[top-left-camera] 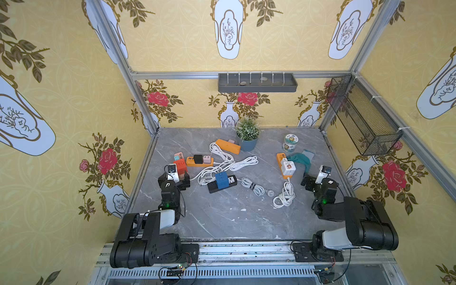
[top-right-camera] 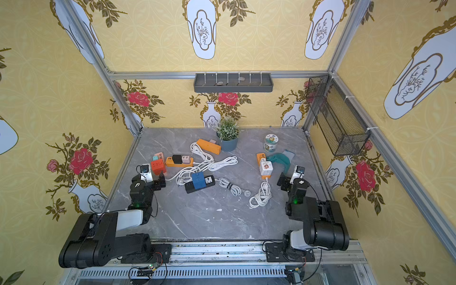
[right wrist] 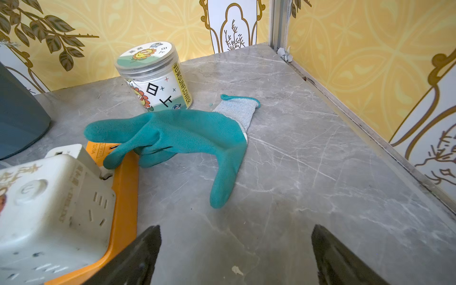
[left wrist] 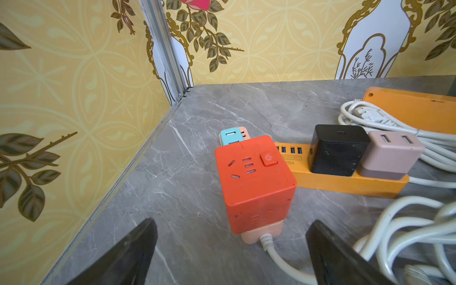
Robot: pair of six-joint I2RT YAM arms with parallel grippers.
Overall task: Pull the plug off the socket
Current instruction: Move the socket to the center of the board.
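Closest to the top camera are the left arm [top-left-camera: 138,246] and the right arm [top-left-camera: 365,222], at the near edge of the grey marble table [top-left-camera: 222,222]. The left gripper [left wrist: 232,224] is spread wide and holds nothing. Its two black fingers [left wrist: 128,254] stand on either side of the near end of a red cube plug [left wrist: 254,177], with a clear gap on each side. This red cube plug sits on a pale pink socket strip [left wrist: 249,238], near the left wall of the cell. Just behind the cube is a small teal plug [left wrist: 229,137]. Just beside it lies an orange socket strip [left wrist: 345,183] that carries a black plug [left wrist: 338,153] and a dusty pink plug [left wrist: 392,155], which touch each other.

The right gripper [right wrist: 237,228] is also spread wide and empty, above bare table. Near it a white cube plug [right wrist: 54,209] sits on a second orange socket strip [right wrist: 125,192]. A teal glove [right wrist: 187,138] lies partly on the far end of that strip, and a round jar [right wrist: 153,76] stands upright just behind the glove. In the middle of the table, in both top views, a blue cube plug [top-left-camera: 221,179] sits on a black socket strip [top-left-camera: 211,188], among loose white cables [top-left-camera: 246,161].
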